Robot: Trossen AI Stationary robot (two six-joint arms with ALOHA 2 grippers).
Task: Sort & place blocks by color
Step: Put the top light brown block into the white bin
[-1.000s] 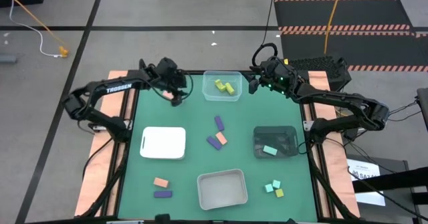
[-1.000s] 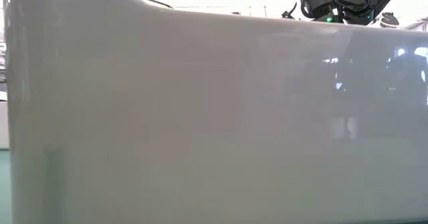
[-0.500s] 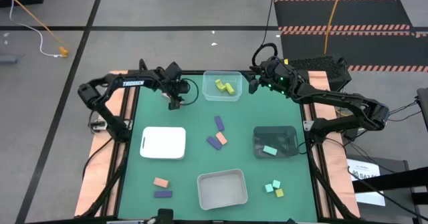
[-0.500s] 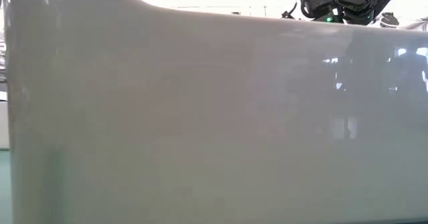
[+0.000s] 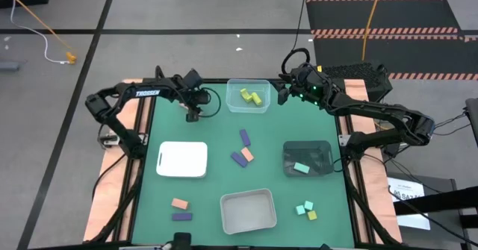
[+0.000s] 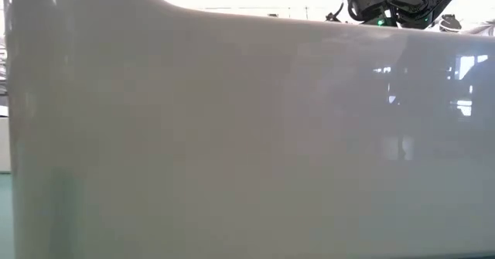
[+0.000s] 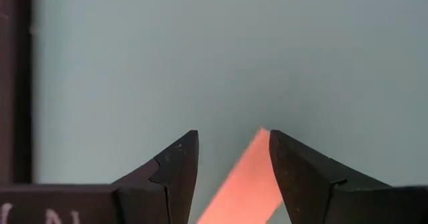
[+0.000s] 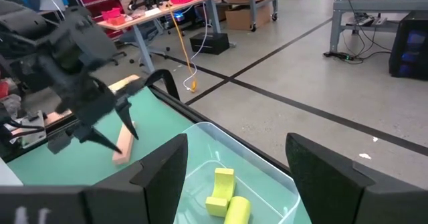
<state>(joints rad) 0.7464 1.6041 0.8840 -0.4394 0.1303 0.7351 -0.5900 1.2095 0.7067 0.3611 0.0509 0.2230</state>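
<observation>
green table [image 5: 216, 179], left gripper [image 5: 193, 116] now lower open over salmon block [image 7: 242, 184]

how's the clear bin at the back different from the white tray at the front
The clear bin is see-through and holds yellow blocks; the white tray is opaque, with nothing visible inside. The bin sits at the far edge between both arms, the tray at the near edge. Both are open-topped rectangles with rounded corners.
</observation>
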